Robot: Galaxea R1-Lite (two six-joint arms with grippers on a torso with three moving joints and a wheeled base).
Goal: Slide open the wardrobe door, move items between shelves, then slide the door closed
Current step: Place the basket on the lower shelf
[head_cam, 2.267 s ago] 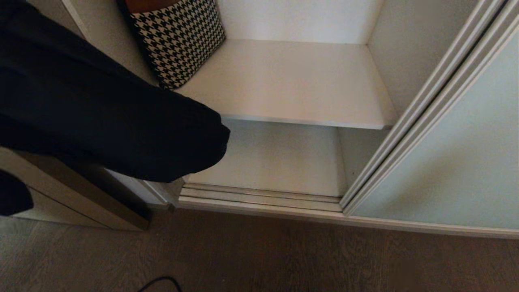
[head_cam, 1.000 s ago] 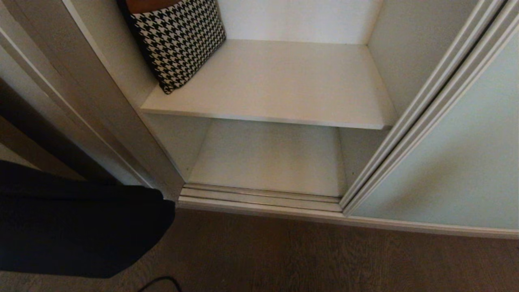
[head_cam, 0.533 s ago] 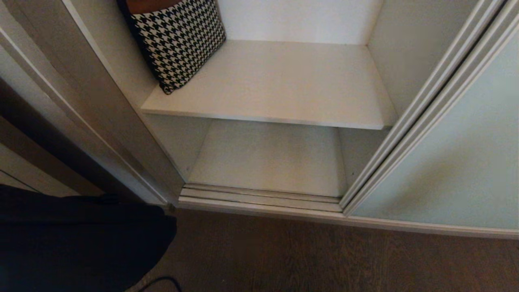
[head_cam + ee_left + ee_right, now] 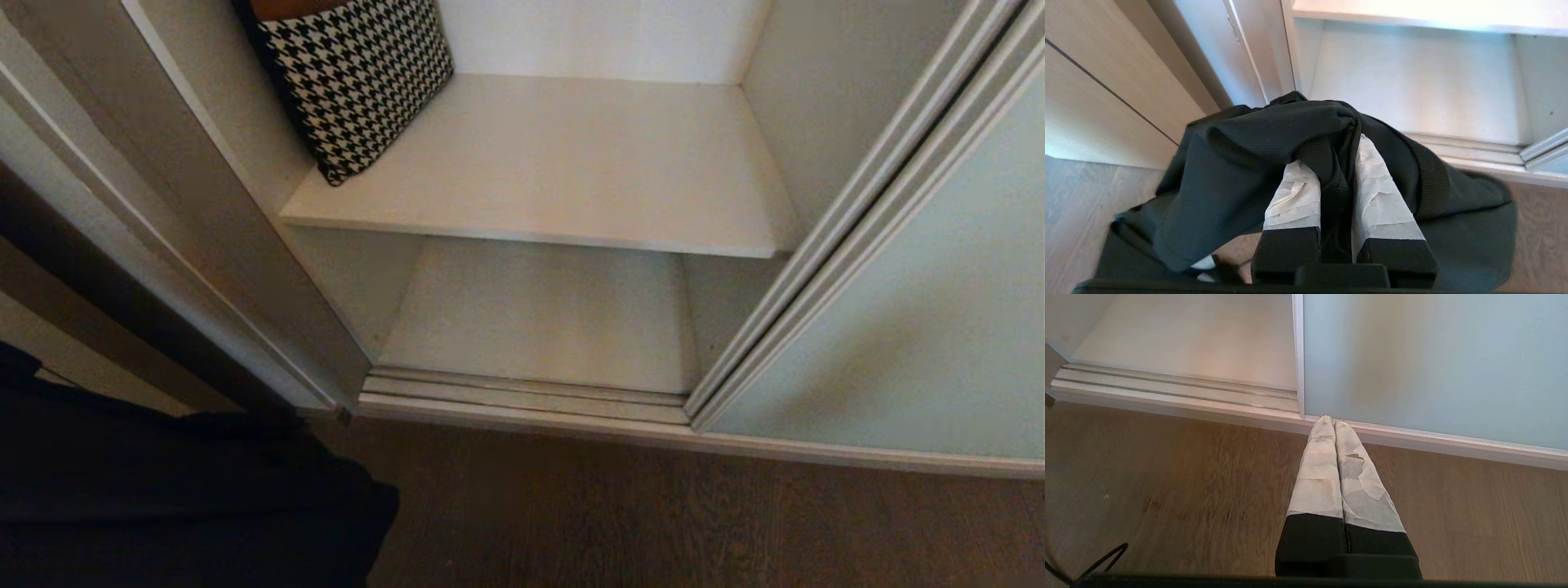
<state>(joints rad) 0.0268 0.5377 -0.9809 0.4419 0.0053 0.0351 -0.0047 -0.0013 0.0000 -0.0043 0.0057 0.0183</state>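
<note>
Black fabric bag (image 4: 1257, 171) hangs clenched in the left pincer (image 4: 1337, 163) at seven o'clock, outside the open sliding wardrobe door (image 4: 914, 327); placing it on the lower shelf (image 4: 539, 318) and closing remain. Right pincer (image 4: 1334, 424) is closed, empty.

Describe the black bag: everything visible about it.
The black bag is soft, limp woven fabric, crumpled into folds, with a wide webbing strap running down one side. The left gripper is shut on a bunched fold near its top, so the bag hangs draped around the taped fingers. In the head view it is a dark mass low on the left, over the wood floor, in front of the wardrobe and outside its shelves.
</note>
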